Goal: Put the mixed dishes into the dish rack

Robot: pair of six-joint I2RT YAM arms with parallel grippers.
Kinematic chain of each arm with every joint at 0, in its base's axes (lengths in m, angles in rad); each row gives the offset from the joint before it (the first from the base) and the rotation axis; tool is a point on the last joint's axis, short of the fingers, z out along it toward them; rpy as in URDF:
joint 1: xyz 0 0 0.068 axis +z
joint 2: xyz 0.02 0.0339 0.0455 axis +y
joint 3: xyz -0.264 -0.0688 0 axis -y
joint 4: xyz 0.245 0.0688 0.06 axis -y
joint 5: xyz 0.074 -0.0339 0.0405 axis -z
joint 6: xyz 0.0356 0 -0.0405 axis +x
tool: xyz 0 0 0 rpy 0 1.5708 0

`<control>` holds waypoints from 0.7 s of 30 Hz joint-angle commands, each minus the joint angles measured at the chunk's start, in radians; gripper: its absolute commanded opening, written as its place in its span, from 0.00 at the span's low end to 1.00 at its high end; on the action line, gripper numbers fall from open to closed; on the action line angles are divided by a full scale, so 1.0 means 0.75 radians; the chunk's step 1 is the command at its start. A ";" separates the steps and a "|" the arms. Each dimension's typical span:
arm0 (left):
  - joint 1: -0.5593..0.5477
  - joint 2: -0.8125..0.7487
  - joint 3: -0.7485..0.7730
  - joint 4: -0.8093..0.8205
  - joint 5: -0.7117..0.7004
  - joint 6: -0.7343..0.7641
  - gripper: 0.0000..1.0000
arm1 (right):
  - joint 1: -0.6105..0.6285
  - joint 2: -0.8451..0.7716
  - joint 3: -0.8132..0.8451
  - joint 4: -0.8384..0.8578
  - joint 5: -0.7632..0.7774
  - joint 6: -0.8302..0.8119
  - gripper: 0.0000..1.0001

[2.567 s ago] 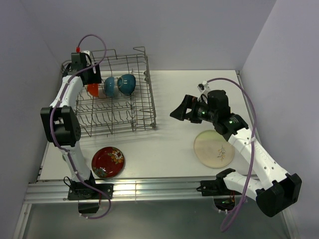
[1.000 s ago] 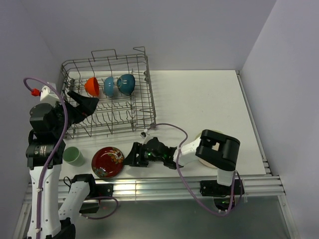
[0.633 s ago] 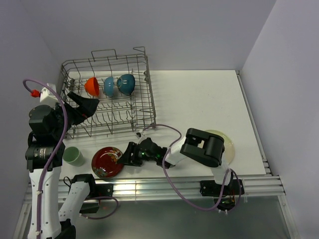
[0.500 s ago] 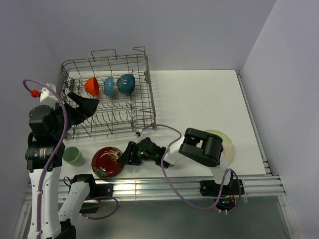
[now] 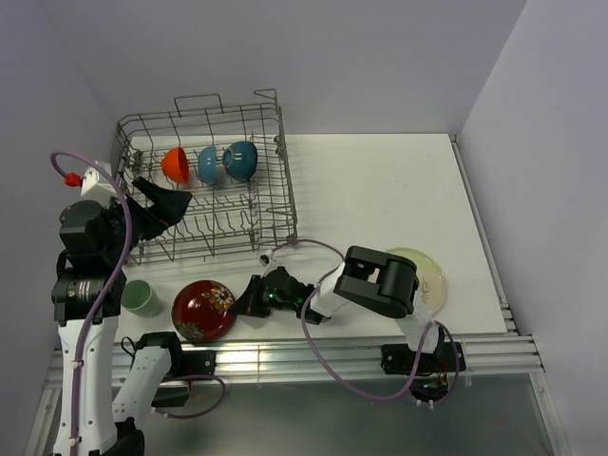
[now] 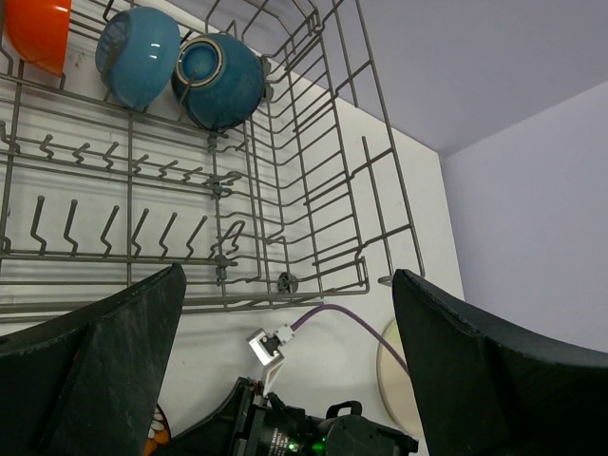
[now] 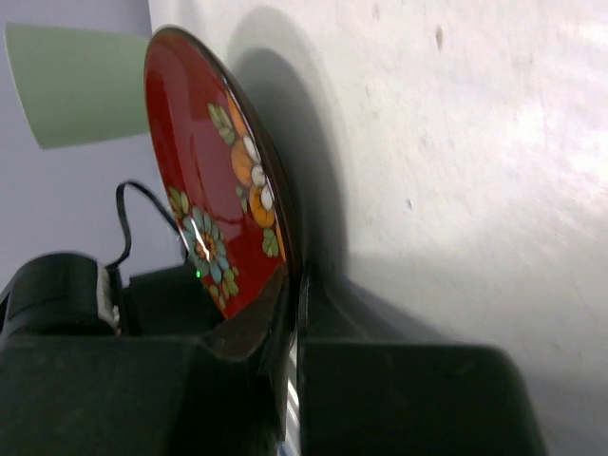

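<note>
Red, glossy and flower-painted, the plate (image 5: 203, 311) lies on the table (image 5: 380, 190) at the right claw (image 5: 242, 302) tip seen from above; the left wrist view shows the left claw (image 6: 285, 285) spread wide, the dish rack (image 6: 285, 190) beyond it; the right wrist view shows jaws clamped on the plate's rim.

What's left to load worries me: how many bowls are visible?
3. Orange bowl, small blue bowl and teal bowl stand in the dish rack, far row; the red floral dish, outside it, in the right gripper, is a plate.

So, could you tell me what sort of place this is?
Probably a robotics test cell, not a kitchen: a white table boxed in by plain lilac walls, the left arm and right arm mounted on an aluminium rail, a dish rack with no sink.
</note>
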 commanded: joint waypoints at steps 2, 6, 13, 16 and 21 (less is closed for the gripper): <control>0.000 -0.015 0.005 0.025 0.028 0.013 0.96 | 0.012 -0.057 -0.070 0.076 0.026 0.005 0.00; 0.000 -0.003 0.028 0.016 0.034 0.027 0.96 | 0.028 -0.201 -0.227 0.101 0.104 -0.024 0.00; 0.000 0.048 0.032 0.025 0.108 0.066 0.94 | 0.065 -0.530 -0.391 -0.069 0.233 -0.142 0.00; 0.000 0.069 0.018 0.014 0.157 0.097 0.93 | 0.100 -0.762 -0.446 -0.207 0.304 -0.195 0.00; 0.000 0.091 -0.056 0.057 0.353 0.140 0.93 | 0.151 -1.129 -0.471 -0.565 0.450 -0.267 0.00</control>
